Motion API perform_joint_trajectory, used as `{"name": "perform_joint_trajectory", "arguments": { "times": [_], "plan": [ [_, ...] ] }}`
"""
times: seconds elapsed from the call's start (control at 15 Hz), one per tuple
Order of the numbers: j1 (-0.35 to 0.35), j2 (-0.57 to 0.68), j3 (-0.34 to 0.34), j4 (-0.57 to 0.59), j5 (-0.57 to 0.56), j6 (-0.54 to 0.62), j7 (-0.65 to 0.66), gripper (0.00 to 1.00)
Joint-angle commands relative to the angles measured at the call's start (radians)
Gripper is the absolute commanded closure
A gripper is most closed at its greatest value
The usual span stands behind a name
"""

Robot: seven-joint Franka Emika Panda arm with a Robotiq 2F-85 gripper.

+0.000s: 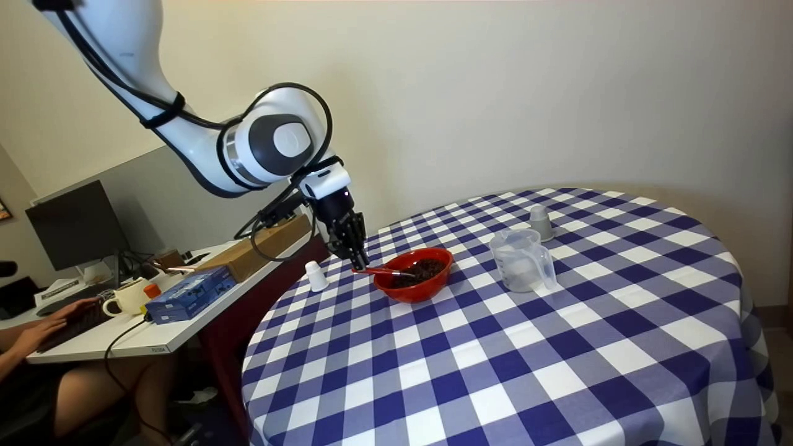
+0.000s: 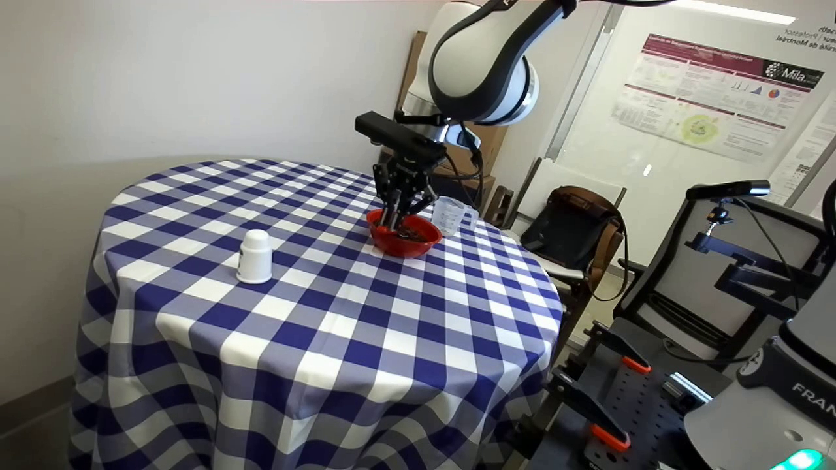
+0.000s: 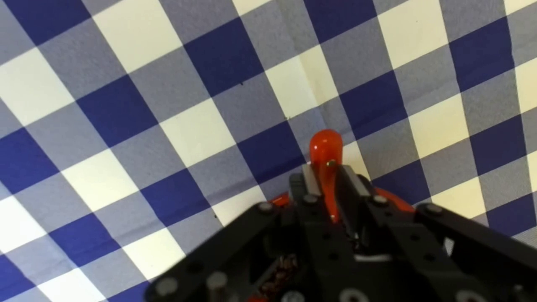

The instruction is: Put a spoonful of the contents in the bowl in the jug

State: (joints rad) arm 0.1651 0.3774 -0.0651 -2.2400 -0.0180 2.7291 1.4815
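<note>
Wrist view: my black claw (image 3: 329, 180) is part open around the red-handled spoon (image 3: 326, 144); the glossy round red bowl (image 1: 416, 293) sits just beside my claw, in from the edge of the round, blue-checked table (image 1: 471, 359).

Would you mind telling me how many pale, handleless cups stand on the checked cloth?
2 visible: one cup left of the bowl in both exterior views, and another cup behind the jug in an exterior view. Others may be hidden.

In an exterior view, the round bowl (image 1: 416, 295) is shiny red, the tall jug (image 1: 519, 265) at its three o'clock see-through, the cloth (image 1: 483, 359) checked blue, white and grey.
</note>
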Motion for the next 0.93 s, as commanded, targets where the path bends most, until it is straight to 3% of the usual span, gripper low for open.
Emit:
{"name": "perform_joint_trajectory", "arguments": {
  "times": [0.0,0.33,0.4,0.47,0.6,0.87],
  "plan": [
    [-0.004,0.007,0.007,-0.008,0.024,0.035,-0.038,0.50],
    [-0.002,0.010,0.007,-0.008,0.025,0.033,-0.047,0.13],
    [-0.001,0.012,0.007,-0.007,0.025,0.033,-0.048,0.26],
    [-0.001,0.014,0.007,-0.007,0.025,0.032,-0.049,0.49],
    [0.001,0.019,0.006,-0.005,0.022,0.032,-0.050,0.52],
    [0.005,0.025,0.003,-0.002,0.018,0.030,-0.049,0.82]
  ]
}}
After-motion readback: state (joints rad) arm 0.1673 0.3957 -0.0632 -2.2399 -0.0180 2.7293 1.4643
